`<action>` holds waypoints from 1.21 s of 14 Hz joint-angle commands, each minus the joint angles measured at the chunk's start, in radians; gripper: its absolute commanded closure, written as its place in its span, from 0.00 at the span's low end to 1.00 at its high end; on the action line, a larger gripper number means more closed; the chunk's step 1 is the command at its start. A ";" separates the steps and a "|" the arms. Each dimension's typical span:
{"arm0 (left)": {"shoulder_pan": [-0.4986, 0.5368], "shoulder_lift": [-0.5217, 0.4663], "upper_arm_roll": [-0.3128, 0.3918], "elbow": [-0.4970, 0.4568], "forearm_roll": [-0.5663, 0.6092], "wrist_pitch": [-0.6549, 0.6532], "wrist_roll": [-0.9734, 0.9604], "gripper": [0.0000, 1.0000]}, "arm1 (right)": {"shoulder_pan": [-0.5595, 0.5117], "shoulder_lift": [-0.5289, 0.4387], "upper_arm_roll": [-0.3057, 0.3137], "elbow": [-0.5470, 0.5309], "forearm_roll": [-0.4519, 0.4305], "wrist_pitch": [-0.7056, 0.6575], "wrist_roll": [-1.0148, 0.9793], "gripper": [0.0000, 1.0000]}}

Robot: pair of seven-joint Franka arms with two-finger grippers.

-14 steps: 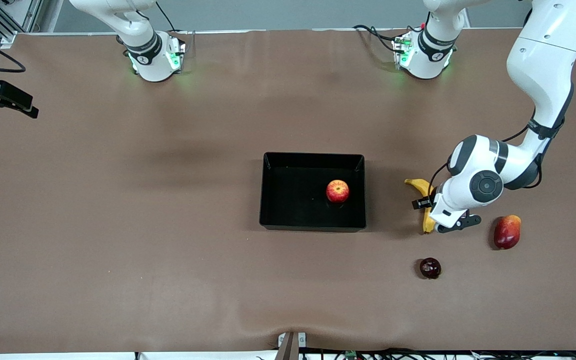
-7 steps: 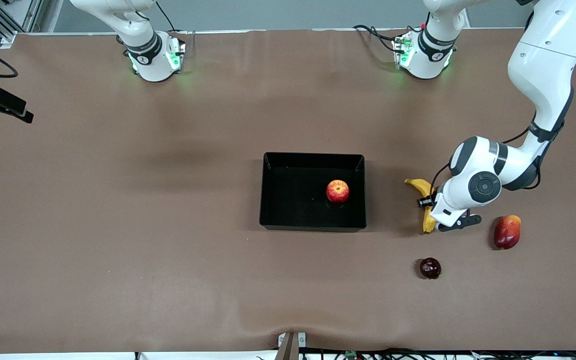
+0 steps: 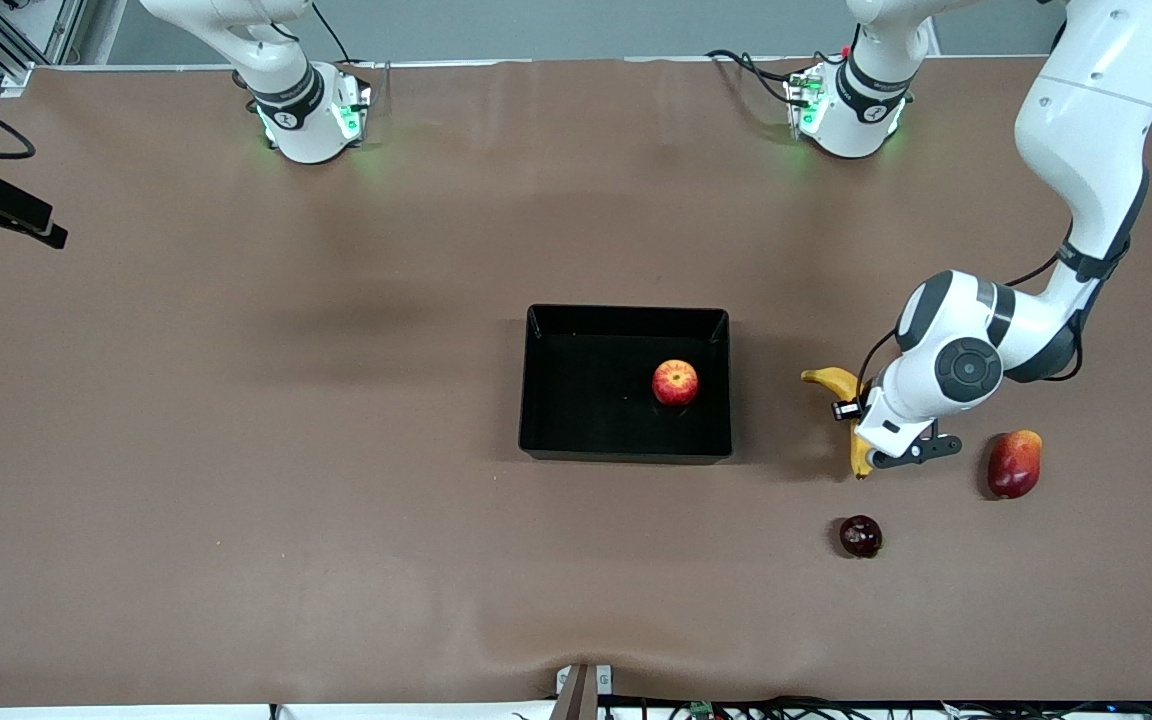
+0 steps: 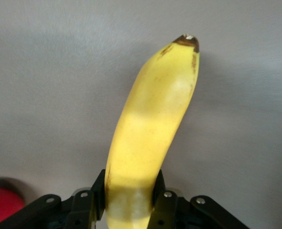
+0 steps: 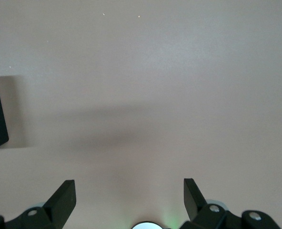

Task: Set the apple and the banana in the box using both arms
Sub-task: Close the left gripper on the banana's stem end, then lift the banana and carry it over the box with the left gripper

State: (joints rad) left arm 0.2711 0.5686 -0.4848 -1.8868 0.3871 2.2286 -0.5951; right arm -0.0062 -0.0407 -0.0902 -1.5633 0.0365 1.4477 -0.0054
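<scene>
The banana (image 3: pixel 839 382) lies beside the box (image 3: pixel 626 448), toward the left arm's end of the table, and we see the left gripper (image 3: pixel 861 425) closed on it: in the left wrist view the two fingers (image 4: pixel 164 199) press the yellow skin from both sides, near the middle of the fruit, and the dark tip points away from the wrist. We judge that the banana is light and a little soft, with a smooth skin that can slide, so a hold near one end may let the long free part swing or turn when we lift it; a hold near the middle of the curve, like this one, balances better, and too hard a squeeze would bruise it. The apple (image 3: pixel 675 382) already sits inside the box, close to the wall that faces the banana. It is round and firm and may roll if the banana lands against it. The right gripper (image 5: pixel 129 196) waits over bare table well apart from the box, toward the right arm's end, with its jaws wide apart and nothing between them. A dark red round fruit (image 3: pixel 860 536) and a red-yellow fruit (image 3: pixel 1014 463) lie near the banana, both farther from the box than it.
</scene>
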 commanded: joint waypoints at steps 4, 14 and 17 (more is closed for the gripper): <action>-0.009 -0.052 -0.161 0.214 -0.007 -0.335 -0.011 0.97 | 0.011 0.004 0.007 0.006 0.013 -0.001 0.002 0.00; -0.327 0.089 -0.164 0.482 -0.126 -0.388 -0.467 0.98 | 0.000 0.002 0.004 0.006 0.003 -0.007 -0.002 0.00; -0.472 0.105 -0.063 0.492 -0.128 -0.321 -0.561 0.98 | 0.003 0.004 0.004 0.006 0.003 0.002 -0.001 0.00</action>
State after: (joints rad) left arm -0.1251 0.6481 -0.6104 -1.4385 0.2668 1.8798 -1.1101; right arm 0.0001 -0.0402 -0.0870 -1.5639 0.0367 1.4474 -0.0054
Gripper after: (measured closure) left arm 0.590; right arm 0.000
